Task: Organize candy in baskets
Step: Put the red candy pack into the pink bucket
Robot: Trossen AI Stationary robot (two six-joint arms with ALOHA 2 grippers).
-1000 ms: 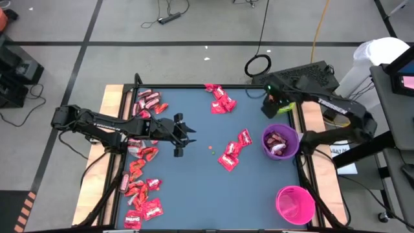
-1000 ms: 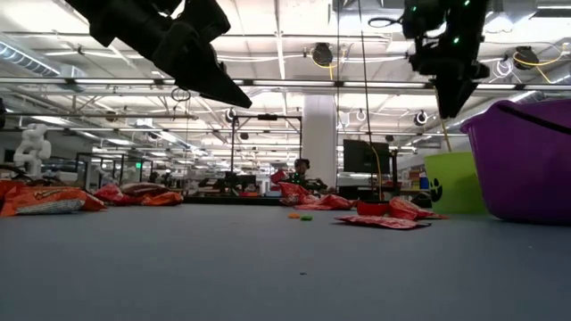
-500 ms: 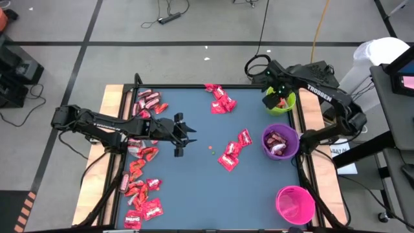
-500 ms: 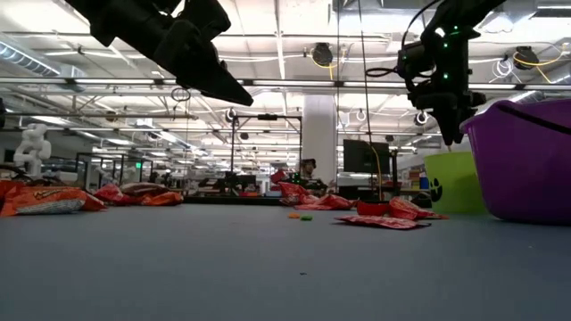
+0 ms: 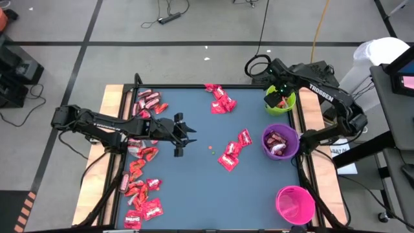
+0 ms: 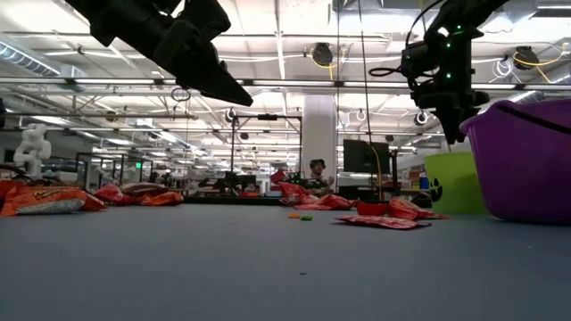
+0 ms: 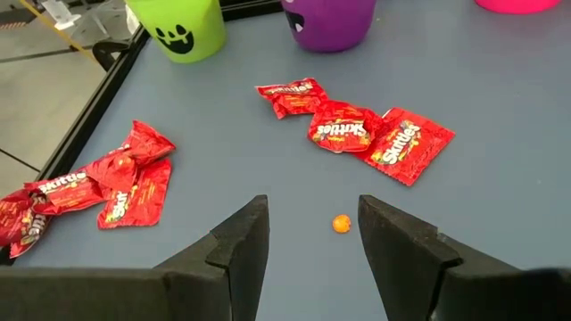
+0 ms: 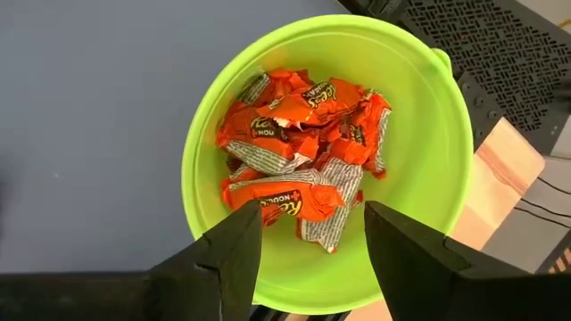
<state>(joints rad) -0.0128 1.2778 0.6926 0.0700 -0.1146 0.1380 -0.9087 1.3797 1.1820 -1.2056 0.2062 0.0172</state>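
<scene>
A: The right claw [image 5: 277, 100] has moved. A second ago it hung a little higher above the green basket [image 5: 285, 98]. Now it is right over that basket.

B: Is it holding a sweet?

A: No. Its two fingers are spread apart with nothing between them. Under them the green basket is full of orange wrapped sweets [image 8: 299, 165].

B: Did the left claw [image 5: 180, 136] move too?

A: No, it stayed in the same place, up in the air over the left part of the surface. It is spread open too, and it holds nothing. A tiny orange dot [image 7: 341, 223] lies on the surface below the gap between its fingers.

B: Where is the candy?

A: A lot of red candy [image 5: 139, 188] lies along the left edge. One small pile [image 5: 220, 99] is near the far edge. Another pile [image 5: 234, 150] is in the middle, just left of the purple basket [image 5: 280, 142].

B: And the baskets?

A: They all stand by the right edge. The green one is at the far right corner, the purple one is in the middle with some candy inside, and the pink basket [image 5: 295, 204] is near the front right corner.
</scene>
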